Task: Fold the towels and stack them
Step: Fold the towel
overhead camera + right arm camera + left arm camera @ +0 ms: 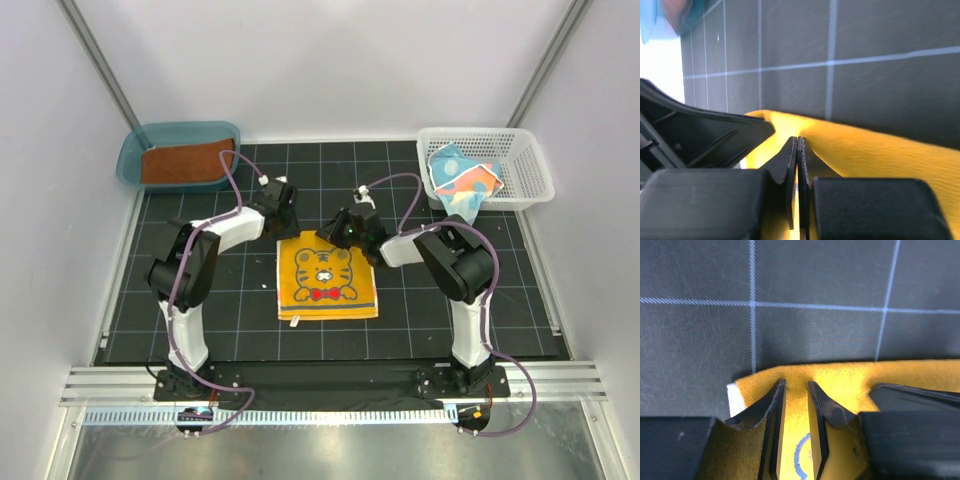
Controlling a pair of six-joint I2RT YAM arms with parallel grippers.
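DESK: Arm bases (195, 378) sit closest to the lens in the overhead shot. What runs across from the left?

PHOTOGRAPHER: Far left at the back, a teal tub (128, 160) with a rust-brown towel (185, 163) lying flat inside. Next comes the left gripper (284, 228), down at the far left corner of a yellow towel (327, 290) printed with a tiger face. That towel is spread flat in the middle of the black grid mat (480, 300). The right gripper (342, 232) meets the same far edge, further along. Far right, a white lattice basket (530, 165) holds a teal spotted towel (465, 180), bunched at its left end.

DESK: Do the grips read from above?

PHOTOGRAPHER: No, the wrists hide the fingers there. The left wrist camera shows the left gripper (796, 385) with its jaws a narrow gap apart over the yellow towel (850, 375), cloth showing between them. I cannot tell whether any is pinched. The right wrist camera shows the right gripper (797, 140) closed tight, nipping a raised ridge of the yellow towel (880, 145).
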